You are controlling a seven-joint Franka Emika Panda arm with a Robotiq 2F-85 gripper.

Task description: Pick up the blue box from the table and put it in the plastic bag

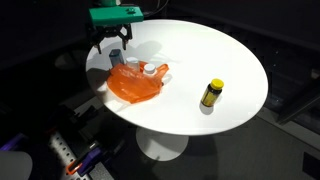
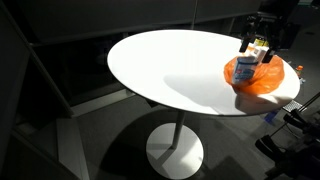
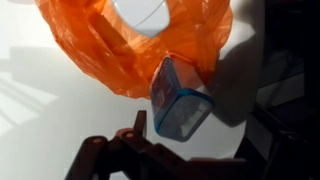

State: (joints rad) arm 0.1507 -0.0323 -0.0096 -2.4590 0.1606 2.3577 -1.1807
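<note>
Orange plastic bag lies just beyond your gripper, and the blue box rests against the bag's edge, apparently not fully inside. Your jaws stand fully open. Push the box deeper into the bag before lifting away.

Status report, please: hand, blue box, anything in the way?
Hand open, empty, above orange bag. Blue box against bag's edge, partly inside. Yellow bottle stands apart, no obstruction.
</note>
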